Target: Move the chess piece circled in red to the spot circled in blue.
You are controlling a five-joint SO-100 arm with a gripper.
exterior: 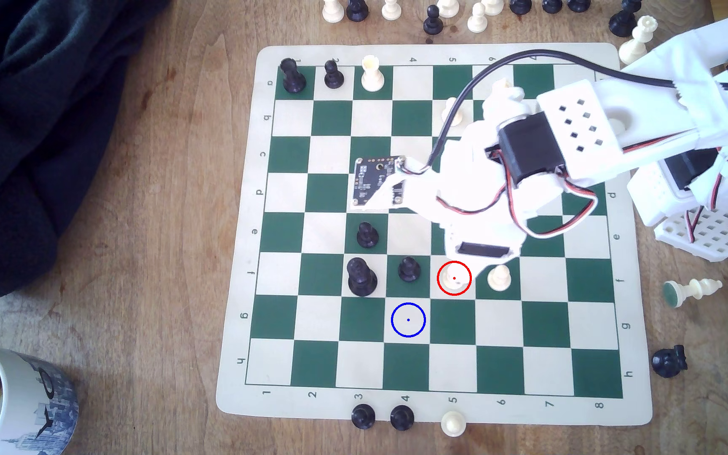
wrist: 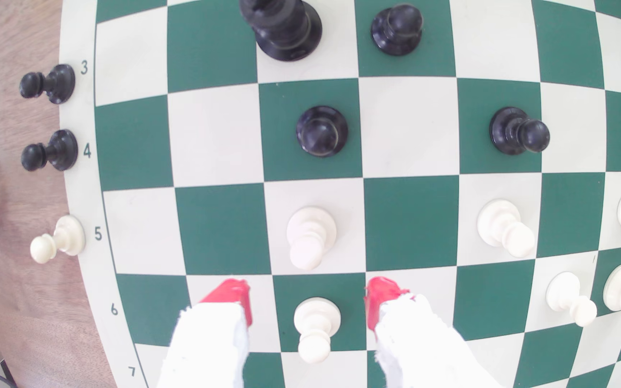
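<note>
The chess piece circled in red [exterior: 454, 278] is a cream-white pawn standing upright on a cream square of the green and cream board [exterior: 502, 367]. In the wrist view this pawn [wrist: 311, 237] stands just beyond the red fingertips [wrist: 240, 294]. The spot circled in blue [exterior: 408, 320] is a bare cream square, diagonally toward the exterior view's lower left of the pawn. My gripper [exterior: 478, 262] [wrist: 307, 289] hangs open over the neighbouring green square. Another white pawn [wrist: 316, 328] [exterior: 499, 278] shows between its fingers, touching neither.
A black pawn [exterior: 408, 267] stands beside the circled pawn, on the exterior view's left, with a black king [exterior: 361, 276] and a second black pawn [exterior: 367, 234] further on. Loose pieces line the board edges. A mug [exterior: 7, 398] and dark cloth [exterior: 25, 131] lie off the board.
</note>
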